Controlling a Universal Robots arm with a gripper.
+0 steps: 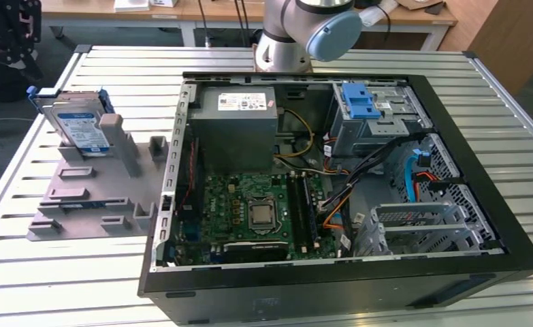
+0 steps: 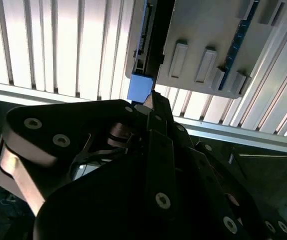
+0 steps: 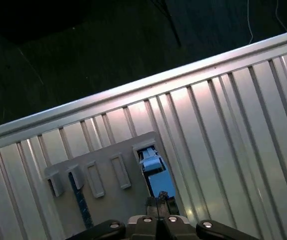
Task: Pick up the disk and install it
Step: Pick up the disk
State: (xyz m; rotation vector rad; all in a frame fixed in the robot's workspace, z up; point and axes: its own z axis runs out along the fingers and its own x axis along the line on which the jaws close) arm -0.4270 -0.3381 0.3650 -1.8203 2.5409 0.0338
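The disk (image 1: 75, 127), silver with a white-and-blue label and blue side rails, stands upright in the grey slotted fixture plate (image 1: 89, 204) on the exterior view's left, beside the open computer case (image 1: 330, 177). In both wrist views I look down on the fixture from above. The disk (image 3: 155, 167) shows edge-on there, and in the second wrist view its blue rail end (image 2: 139, 90) lies just off my gripper (image 2: 153, 100). My gripper (image 3: 159, 204) hangs above the disk, shut with nothing in it, and apart from the disk.
The case holds a motherboard (image 1: 257, 208), a grey power-supply box (image 1: 239, 119), a blue-handled drive cage (image 1: 366, 112) and loose cables. The arm's base (image 1: 284, 41) stands behind the case. A slatted metal table (image 1: 57, 286) carries everything; its edge (image 3: 133, 95) runs close to the fixture.
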